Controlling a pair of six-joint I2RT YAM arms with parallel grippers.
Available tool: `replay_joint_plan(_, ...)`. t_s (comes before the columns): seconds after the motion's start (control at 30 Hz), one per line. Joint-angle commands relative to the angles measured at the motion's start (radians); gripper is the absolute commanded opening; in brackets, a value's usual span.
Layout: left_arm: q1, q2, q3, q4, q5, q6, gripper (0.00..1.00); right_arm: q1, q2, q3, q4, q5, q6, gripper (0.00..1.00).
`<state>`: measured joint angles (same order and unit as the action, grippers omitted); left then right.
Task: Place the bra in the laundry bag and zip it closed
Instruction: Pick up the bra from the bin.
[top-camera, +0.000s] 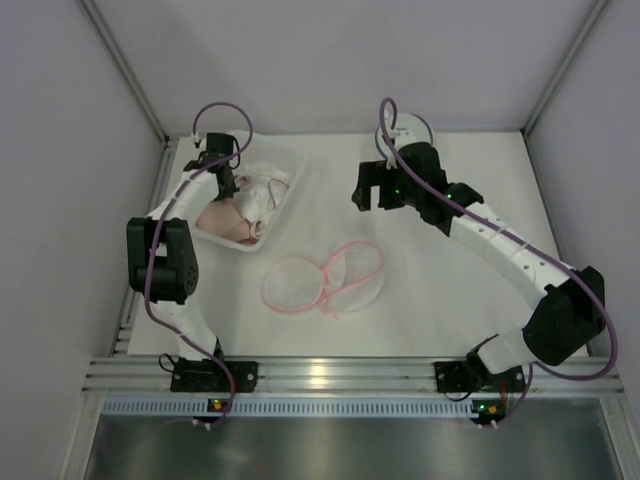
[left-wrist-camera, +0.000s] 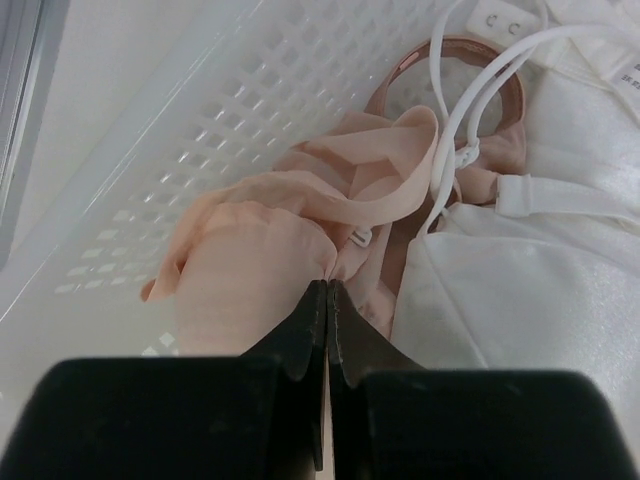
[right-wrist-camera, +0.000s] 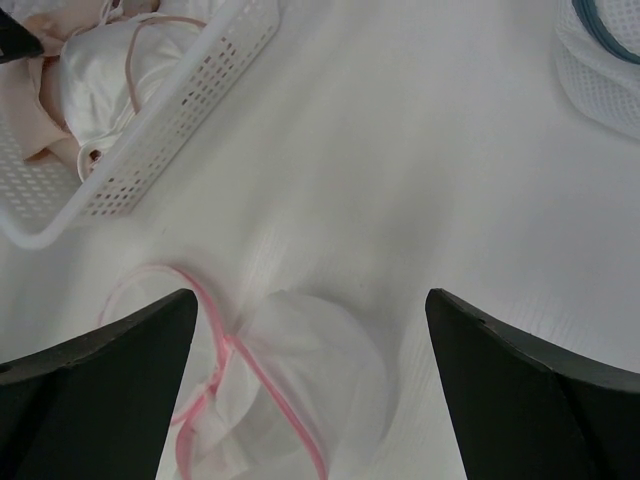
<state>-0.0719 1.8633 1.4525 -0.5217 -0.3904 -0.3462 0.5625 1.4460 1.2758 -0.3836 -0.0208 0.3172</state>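
A peach bra lies crumpled in a white perforated basket at the back left of the table. My left gripper reaches down into the basket, its jaws shut together with a fold of the peach fabric pinched at the tips. The laundry bag, white mesh with a pink zipper edge, lies open and flat in the middle of the table. My right gripper hovers wide open above the bag's far side, holding nothing.
A white bra with thin straps lies beside the peach one in the basket. A second mesh bag with blue trim sits at the back of the table behind the right arm. Grey walls enclose the table on three sides.
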Motion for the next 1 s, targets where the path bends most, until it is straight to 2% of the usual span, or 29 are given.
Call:
replay_joint_plan(0.0,0.004,-0.145,0.003,0.002,0.01,-0.002,0.0,-0.012,-0.042,0.007,0.069,-0.014,0.006,0.99)
replay_joint_plan(0.13,-0.002,-0.263,0.023,0.0,0.077,0.044,0.0,-0.013,-0.03,0.017,0.143,-0.091,0.035,0.99)
replay_joint_plan(0.27,-0.054,-0.372,0.054,-0.009,0.071,0.087,0.0,-0.013,0.002,0.04,0.247,-0.155,0.092,0.99)
replay_joint_plan(0.43,-0.123,-0.435,0.141,-0.035,0.054,0.121,0.0,-0.009,0.071,0.097,0.342,-0.249,0.125,0.98)
replay_joint_plan(0.63,-0.178,-0.446,0.236,-0.037,0.088,0.15,0.0,-0.003,0.135,0.089,0.589,-0.338,0.106,0.99)
replay_joint_plan(0.83,-0.178,-0.417,0.315,-0.034,0.07,0.159,0.0,0.0,0.24,0.168,0.649,-0.392,0.166,0.98)
replay_joint_plan(0.97,-0.178,-0.386,0.423,-0.035,0.068,0.173,0.0,0.007,0.261,0.172,0.669,-0.387,0.178,0.98)
